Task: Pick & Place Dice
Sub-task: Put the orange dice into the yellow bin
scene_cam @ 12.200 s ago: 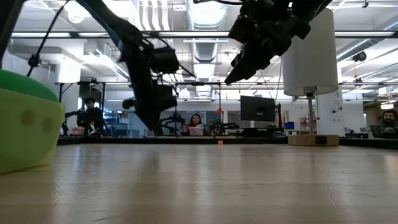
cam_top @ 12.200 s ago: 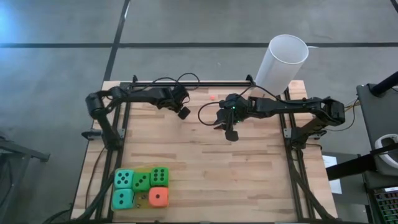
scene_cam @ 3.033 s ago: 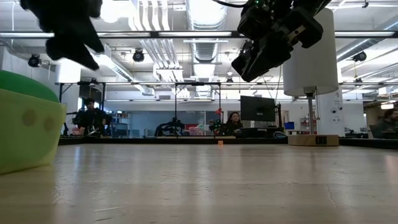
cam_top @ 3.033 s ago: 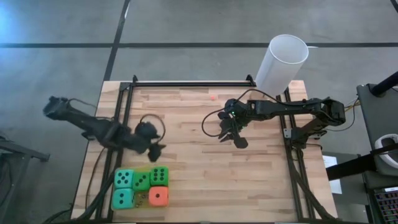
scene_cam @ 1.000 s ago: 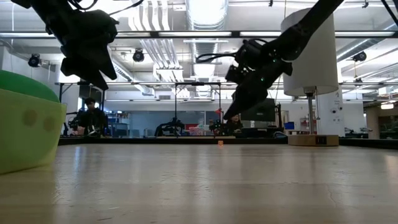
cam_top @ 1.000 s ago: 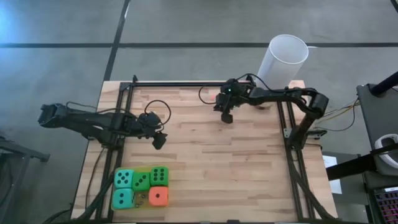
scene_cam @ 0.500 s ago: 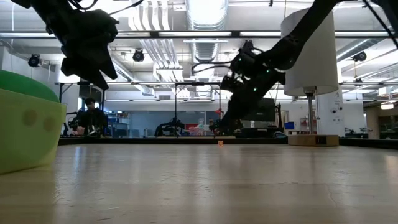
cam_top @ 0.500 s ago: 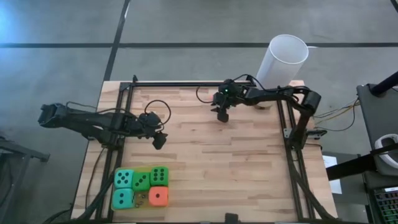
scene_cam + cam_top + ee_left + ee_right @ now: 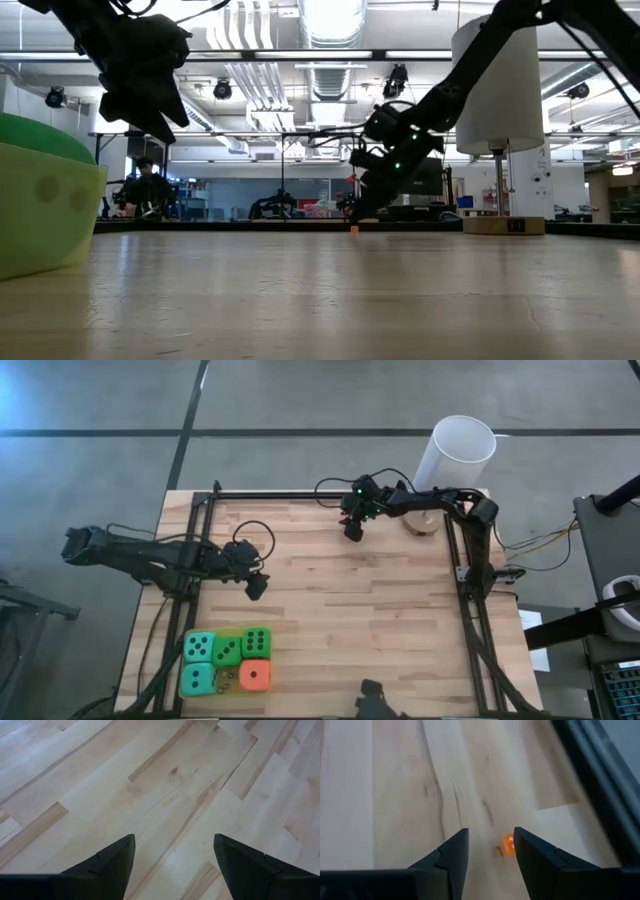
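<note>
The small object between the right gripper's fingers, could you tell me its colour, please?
Orange, clearest in the right wrist view.

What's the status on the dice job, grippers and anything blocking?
Right gripper open, low over a tiny orange bit at the table's far edge. Left gripper open, empty, above bare wood. Five dice untouched, near-left corner. Nothing blocking.

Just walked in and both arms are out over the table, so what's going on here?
The right gripper is open and reaching toward a tiny orange object near the table's far edge. The left gripper is open over bare wood, holding nothing. The five dice sit untouched, clustered at the near left of the table. The white cylinder stands at the far right corner.
</note>
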Robot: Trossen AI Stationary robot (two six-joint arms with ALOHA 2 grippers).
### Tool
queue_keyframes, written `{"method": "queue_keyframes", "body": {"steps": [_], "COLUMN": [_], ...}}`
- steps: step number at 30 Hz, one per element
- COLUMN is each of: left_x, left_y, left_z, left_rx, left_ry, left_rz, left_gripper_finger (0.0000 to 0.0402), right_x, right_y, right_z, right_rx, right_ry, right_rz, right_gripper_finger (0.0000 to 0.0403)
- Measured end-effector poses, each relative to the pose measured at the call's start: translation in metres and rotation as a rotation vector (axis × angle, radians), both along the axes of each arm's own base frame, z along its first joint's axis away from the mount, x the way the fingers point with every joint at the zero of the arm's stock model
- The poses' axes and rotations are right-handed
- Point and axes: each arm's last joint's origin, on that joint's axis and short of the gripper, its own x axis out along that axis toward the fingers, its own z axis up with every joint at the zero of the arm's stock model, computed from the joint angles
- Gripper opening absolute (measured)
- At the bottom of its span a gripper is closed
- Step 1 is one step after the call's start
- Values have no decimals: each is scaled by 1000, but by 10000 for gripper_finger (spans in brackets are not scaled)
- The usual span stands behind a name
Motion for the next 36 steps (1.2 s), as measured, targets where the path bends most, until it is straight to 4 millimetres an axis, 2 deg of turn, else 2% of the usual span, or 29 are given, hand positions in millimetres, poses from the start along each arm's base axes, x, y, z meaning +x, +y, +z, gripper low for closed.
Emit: {"method": "queue_keyframes", "body": {"steps": [5,13,19,22,30,36], "left_x": [0,0,0,0,0,1], "left_y": [0,0,0,0,0,0], "left_z": [0,0,0,0,0,0], "left_rx": [0,0,0,1,15,15], "left_ry": [-1,-5,-5,-5,0,-1], "left_rz": [0,0,0,2,-13,-14], "left_gripper_finger": [275,277,273,275,273,275], "right_x": [11,17,17,17,11,6], "right_y": [-8,-13,-16,-19,-23,-26], "right_z": [-8,-2,23,29,21,17], "right_rx": [6,32,-18,-31,-54,-4], "right_ry": [36,116,80,77,126,108], "right_rz": [3,9,-12,-58,-110,-194], "right_gripper_finger": [144,136,139,136,126,129]}}
